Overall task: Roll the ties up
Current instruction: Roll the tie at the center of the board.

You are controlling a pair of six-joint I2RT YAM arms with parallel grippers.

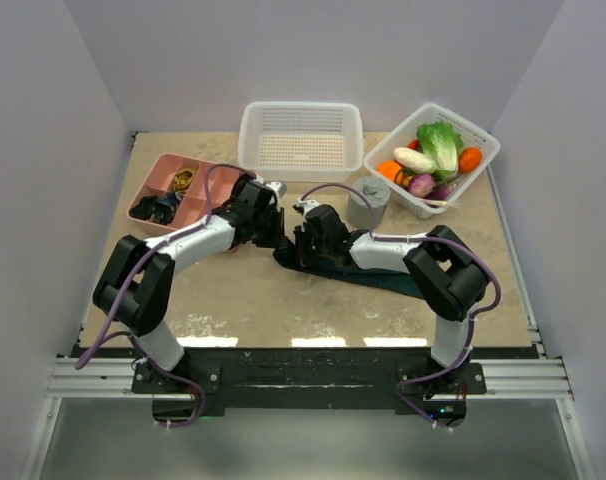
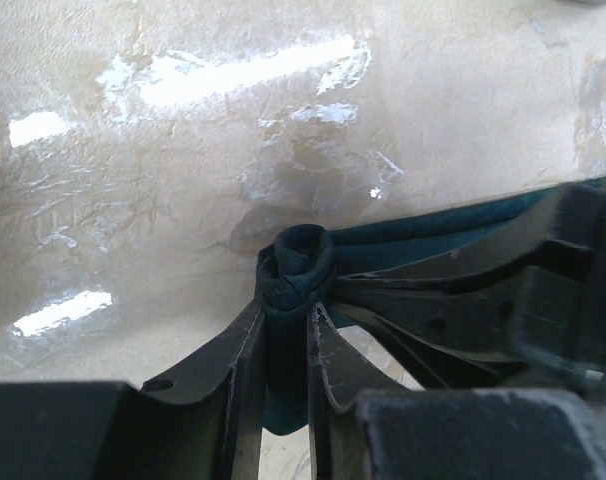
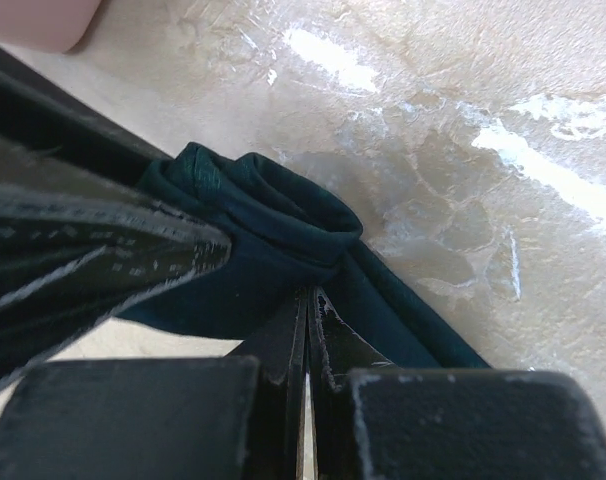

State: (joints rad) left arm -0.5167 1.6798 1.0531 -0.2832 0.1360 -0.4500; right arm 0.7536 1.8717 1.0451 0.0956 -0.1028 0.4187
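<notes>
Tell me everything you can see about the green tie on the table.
The tie is dark teal-green soft cloth, a narrow flat band. One end is wound into a small loose roll; the rest lies flat on the beige table, partly hidden under the right arm. The left gripper is shut on the roll, one finger on each side. The right gripper, fingers together, touches the roll's base; whether it pinches cloth is unclear.

The tie [image 2: 303,258] lies on the table [image 1: 283,300] — rolled end between left gripper [image 2: 286,305] and right gripper [image 3: 308,300].
</notes>
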